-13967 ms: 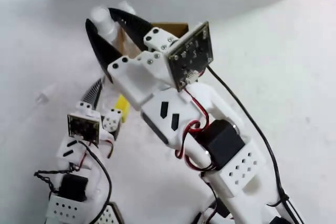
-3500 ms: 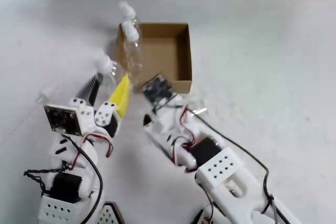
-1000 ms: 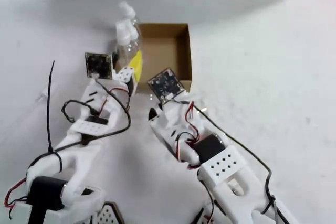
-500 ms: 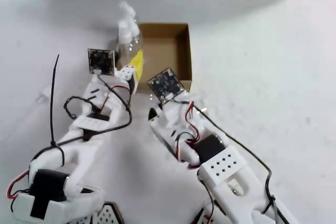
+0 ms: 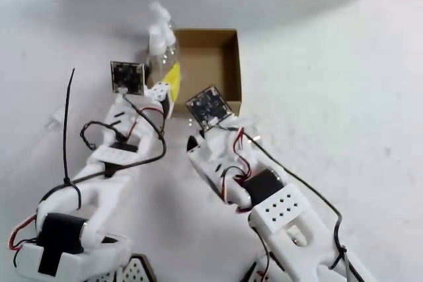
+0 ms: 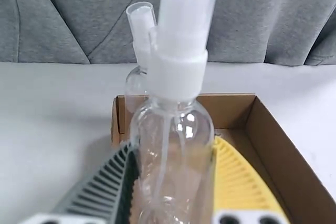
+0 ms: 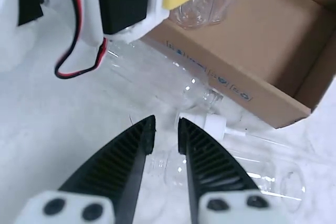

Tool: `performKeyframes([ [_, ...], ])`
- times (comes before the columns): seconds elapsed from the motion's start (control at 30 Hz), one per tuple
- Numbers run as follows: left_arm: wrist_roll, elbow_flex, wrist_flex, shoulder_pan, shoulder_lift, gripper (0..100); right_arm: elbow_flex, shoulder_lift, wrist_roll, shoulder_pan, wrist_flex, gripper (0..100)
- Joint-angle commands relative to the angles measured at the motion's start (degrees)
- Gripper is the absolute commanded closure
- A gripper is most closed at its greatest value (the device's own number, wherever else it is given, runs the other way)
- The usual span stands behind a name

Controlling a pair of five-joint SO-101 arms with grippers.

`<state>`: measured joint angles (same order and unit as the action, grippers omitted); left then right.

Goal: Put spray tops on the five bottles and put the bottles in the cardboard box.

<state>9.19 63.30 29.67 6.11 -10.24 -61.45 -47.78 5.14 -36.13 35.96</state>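
Observation:
My left gripper [image 6: 172,148] is shut on a clear bottle [image 6: 173,129] with a white spray top [image 6: 181,35], held upright between its grey and yellow fingers. In the high view this bottle [image 5: 158,49] hangs over the left edge of the cardboard box [image 5: 228,64]. A second topped bottle [image 6: 140,40] stands at the box's far left corner; I cannot tell if it is inside. My right gripper [image 7: 165,127] hovers low over the table by the box's near wall, narrowly open and holding nothing. Just beyond its tips lies a loose spray top [image 7: 202,121] between two topless bottles [image 7: 152,72] [image 7: 252,169].
The box floor [image 6: 247,145] on the right side is bare. The right arm [image 5: 264,189] lies diagonally across the table in front of the box, close beside the left arm [image 5: 112,156]. A small clear piece [image 5: 54,121] sits on the table at far left.
The left arm carried the topped bottle from the table up to the box's left edge. In the last half second nothing has moved.

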Motion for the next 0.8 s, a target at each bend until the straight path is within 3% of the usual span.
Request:
performKeyframes([
  [0.0,-0.4,-1.8,1.8,-0.7,0.2,98,3.0,-1.0,0.6,0.5,-0.9,94.7],
  [0.2,-0.5,-5.4,2.1,-0.7,7.4,98,3.0,-1.0,0.6,0.5,-0.9,94.7],
  [0.4,-0.8,-2.9,10.8,-0.7,10.2,98,3.0,-1.0,0.6,0.5,-0.9,94.7],
  [0.77,-0.8,-2.1,16.3,-0.7,16.0,97,3.0,-1.0,0.6,0.5,-1.0,94.7],
])
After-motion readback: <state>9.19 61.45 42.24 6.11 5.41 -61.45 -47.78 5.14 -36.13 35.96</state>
